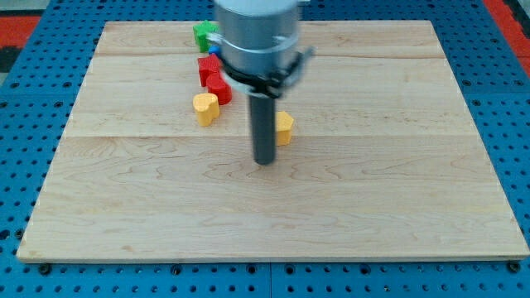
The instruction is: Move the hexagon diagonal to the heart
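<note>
My tip (264, 161) rests on the wooden board (373, 190) near its middle. A yellow hexagon block (284, 127) lies just to the tip's upper right, partly hidden behind the rod, close to it or touching it. A yellow heart block (205, 108) lies to the tip's upper left. Two red blocks (214, 80) sit stacked close together just above the heart. A green block (204, 34) lies near the board's top edge. A small blue block (214, 51) peeks out beside the arm, mostly hidden.
The arm's grey body (255, 37) hangs over the board's top middle and hides what lies behind it. A blue pegboard surface (33, 124) surrounds the board on all sides.
</note>
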